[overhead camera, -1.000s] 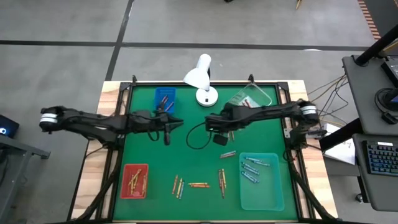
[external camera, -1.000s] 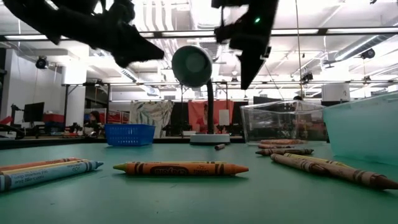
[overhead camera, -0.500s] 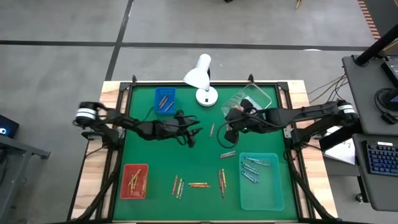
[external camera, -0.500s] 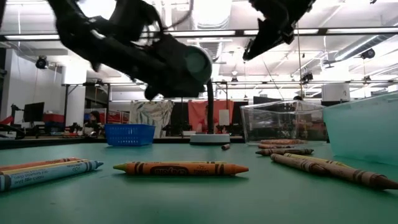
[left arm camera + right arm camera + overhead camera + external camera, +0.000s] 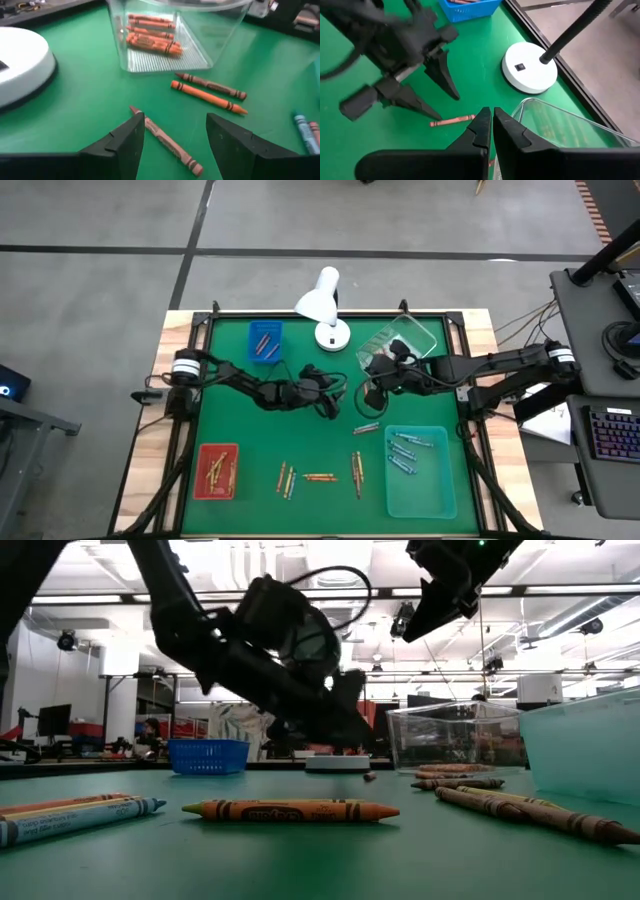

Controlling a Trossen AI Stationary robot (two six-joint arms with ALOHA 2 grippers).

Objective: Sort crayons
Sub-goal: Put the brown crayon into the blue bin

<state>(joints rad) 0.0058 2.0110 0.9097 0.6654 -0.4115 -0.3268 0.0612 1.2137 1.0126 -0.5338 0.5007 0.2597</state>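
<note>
Left gripper [image 5: 172,135] has reached mid-table, fingers [image 5: 127,145] spread over a crayon [image 5: 167,141].

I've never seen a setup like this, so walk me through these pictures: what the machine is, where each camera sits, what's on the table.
It is a robot with two dark arms at a green table. One picture looks straight down, one looks level across the tabletop, and one comes from each wrist. Loose crayons lie among coloured trays and a white lamp. The left end effector is open, its fingers either side of one crayon lying on the table, not gripping it. The right end effector is shut, empty and raised above the table.
</note>
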